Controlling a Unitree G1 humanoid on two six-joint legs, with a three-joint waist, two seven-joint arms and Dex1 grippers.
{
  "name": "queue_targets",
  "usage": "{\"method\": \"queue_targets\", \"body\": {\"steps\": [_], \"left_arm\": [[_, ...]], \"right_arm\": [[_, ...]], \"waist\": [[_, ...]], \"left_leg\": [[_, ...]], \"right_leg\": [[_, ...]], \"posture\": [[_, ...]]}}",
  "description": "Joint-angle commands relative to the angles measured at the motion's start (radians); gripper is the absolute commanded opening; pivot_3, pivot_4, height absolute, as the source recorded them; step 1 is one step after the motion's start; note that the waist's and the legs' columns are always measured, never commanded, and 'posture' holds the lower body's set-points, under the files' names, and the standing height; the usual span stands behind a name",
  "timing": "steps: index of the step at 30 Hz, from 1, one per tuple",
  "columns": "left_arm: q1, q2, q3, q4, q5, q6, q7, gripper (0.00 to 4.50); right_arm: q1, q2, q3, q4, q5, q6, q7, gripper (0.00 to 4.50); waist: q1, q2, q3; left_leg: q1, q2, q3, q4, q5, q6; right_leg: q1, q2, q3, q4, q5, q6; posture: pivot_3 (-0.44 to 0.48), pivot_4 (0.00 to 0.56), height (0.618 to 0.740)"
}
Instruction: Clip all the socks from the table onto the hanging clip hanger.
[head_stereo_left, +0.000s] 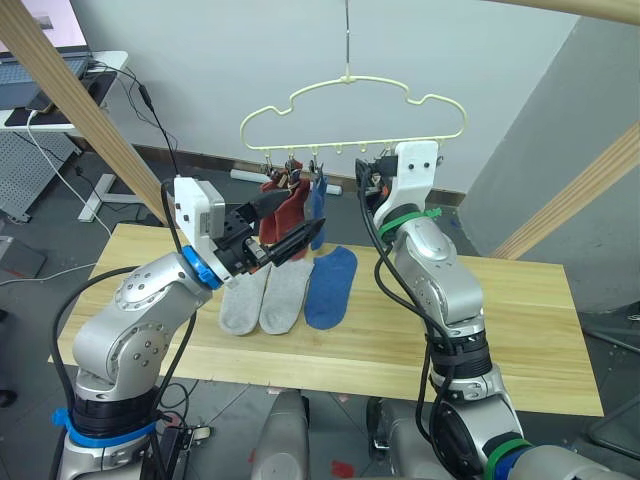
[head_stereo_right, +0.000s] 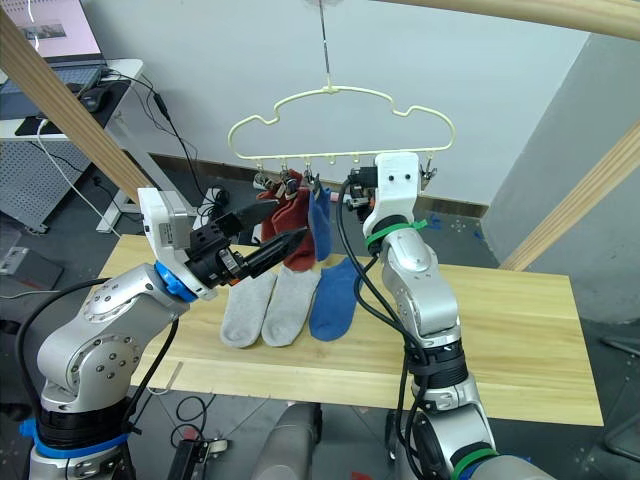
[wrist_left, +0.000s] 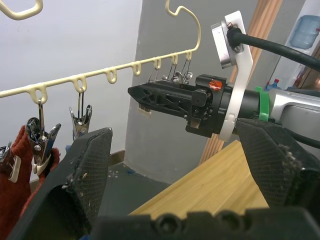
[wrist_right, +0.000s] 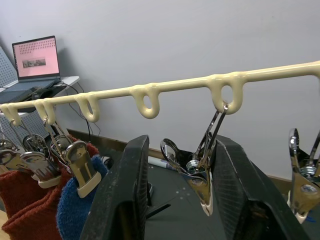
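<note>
While three socks hang clipped, three more wait on the desk.

Two rust red socks (head_stereo_left: 285, 208) and one blue sock (head_stereo_left: 317, 200) hang from clips at the left end of the clip hanger (head_stereo_left: 352, 115); two grey socks (head_stereo_left: 264, 295) and a second blue sock (head_stereo_left: 331, 285) lie side by side on the desk (head_stereo_left: 520, 340), near its far edge and left of the middle. The right tool (wrist_right: 175, 200) is raised to the hanger, its jaws part open around a free clip (wrist_right: 197, 172) without yet pressing it. The left tool (head_stereo_left: 295, 240) hovers above the grey socks, wide open and carrying nothing. The likely trouble, as I judge it: the hanger dangles from one hook, so a squeeze off the clip's centre could swing it aside and let the clip slip out; and with no sock lifted yet, an opened clip has nothing to receive.
</note>
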Motion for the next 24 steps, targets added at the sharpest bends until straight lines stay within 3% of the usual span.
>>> {"method": "queue_targets", "body": {"steps": [1, 8, 16, 20, 24], "left_arm": [[-0.006, -0.004, 0.000, -0.047, 0.000, -0.013, 0.001, 4.34], [-0.007, -0.001, -0.002, -0.046, 0.000, -0.012, -0.007, 4.34], [-0.004, -0.006, -0.007, -0.051, 0.001, -0.012, -0.003, 4.34], [0.017, 0.008, -0.033, -0.051, 0.030, -0.009, -0.012, 4.34], [0.060, 0.043, -0.166, 0.030, 0.213, -0.040, -0.022, 4.34]], "right_arm": [[-0.026, 0.003, -0.002, -0.022, -0.006, -0.032, -0.006, 1.83], [-0.024, 0.005, -0.003, -0.025, -0.003, -0.031, -0.009, 1.83], [-0.031, 0.004, -0.011, -0.029, 0.005, -0.032, -0.005, 0.02], [-0.027, -0.011, -0.015, -0.037, 0.011, -0.023, 0.012, 0.00], [-0.004, -0.087, -0.008, -0.050, 0.035, 0.030, 0.098, 0.00]], "waist": [[0.000, 0.000, 0.000], [0.000, 0.000, 0.000], [0.000, 0.000, 0.000], [0.000, 0.000, 0.000], [-0.002, 0.001, 0.000]], "left_leg": [[0.000, 0.000, 0.000, 0.000, 0.000, 0.000], [0.000, 0.000, 0.000, 0.000, 0.000, 0.000], [0.000, 0.000, 0.000, 0.000, 0.000, 0.000], [0.000, 0.000, 0.000, 0.000, 0.000, 0.000], [0.000, 0.000, 0.000, 0.000, 0.000, 0.000]], "right_leg": [[0.000, 0.000, 0.000, 0.000, 0.000, 0.000], [0.000, 0.000, 0.000, 0.000, 0.000, 0.000], [0.000, 0.000, 0.000, 0.000, 0.000, 0.000], [0.000, 0.000, 0.000, 0.000, 0.000, 0.000], [0.000, 0.000, 0.001, 0.000, 0.000, 0.000]], "posture": [[0.279, 0.294, 0.740], [0.279, 0.294, 0.740], [0.278, 0.294, 0.740], [0.270, 0.295, 0.740], [0.249, 0.297, 0.740]]}}
